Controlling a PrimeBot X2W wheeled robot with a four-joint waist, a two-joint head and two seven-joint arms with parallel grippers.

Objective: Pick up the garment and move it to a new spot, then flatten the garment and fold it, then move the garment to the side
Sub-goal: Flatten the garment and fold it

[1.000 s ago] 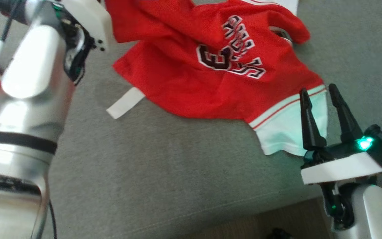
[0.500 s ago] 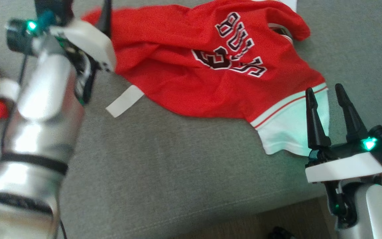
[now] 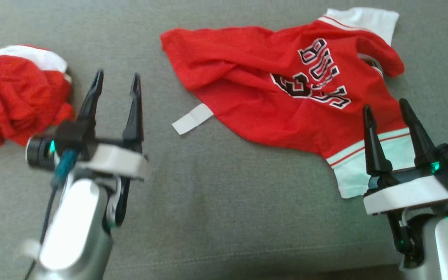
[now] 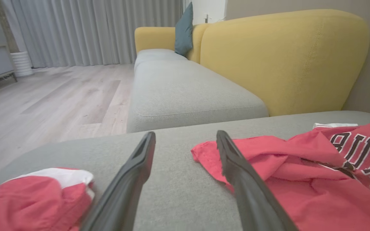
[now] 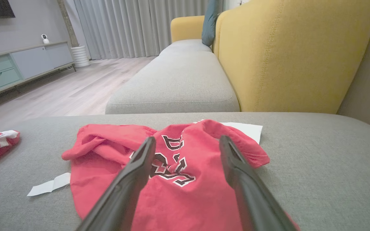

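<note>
I have both claws wide open and holding nothing. The red jersey (image 3: pixel 286 93) lies bunched up on the grey sofa seat (image 3: pixel 216 202), from the middle over to the right side. My left claw (image 3: pixel 117 74) hangs over bare seat, between the jersey and another heap of red cloth (image 3: pixel 14 89) on the far left. My right claw (image 3: pixel 385 104) sits over the jersey's white sleeve (image 3: pixel 348 175), at its near right corner. I think the job now is to make the jersey flat. I should pinch the sleeve low with the right claw and take the wrinkled far left corner (image 3: pixel 169 39) with the left. Then I pull them apart slowly, so the cloth slides smooth and does not bunch. I must not grab the other heap.
</note>
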